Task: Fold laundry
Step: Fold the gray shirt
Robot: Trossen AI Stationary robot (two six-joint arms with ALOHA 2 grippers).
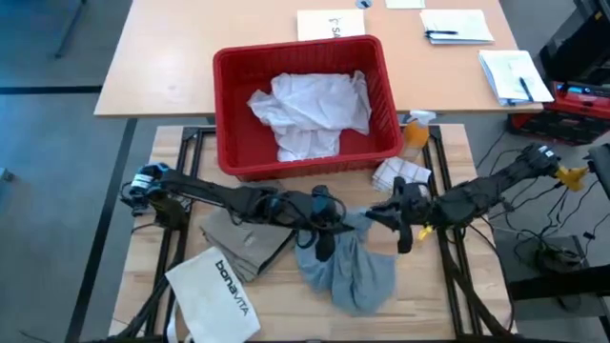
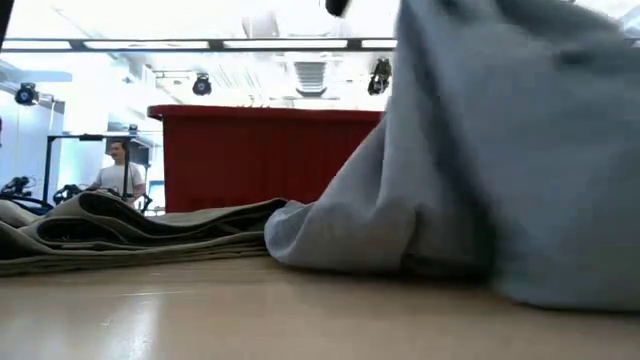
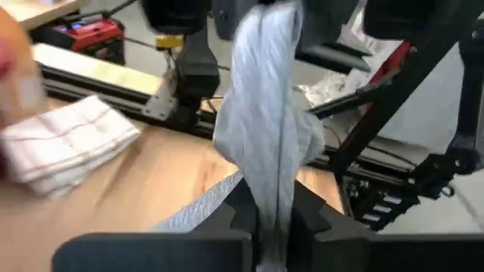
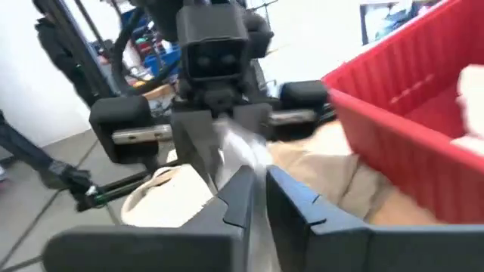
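A soft grey cotton T-shirt (image 2: 500, 170) is hanging bunched at the wooden desk's (image 1: 438, 295) centre, grasped by the left gripper (image 1: 322, 211) fingers and the right gripper (image 1: 389, 213) fingers, at 6 o'clock from the red plastic basket (image 1: 238, 152).

My left hand (image 1: 324, 221) and right hand (image 1: 386, 215) meet above the grey T-shirt (image 1: 357, 267), both arms reaching inward, each hand pinched shut on its raised edge.
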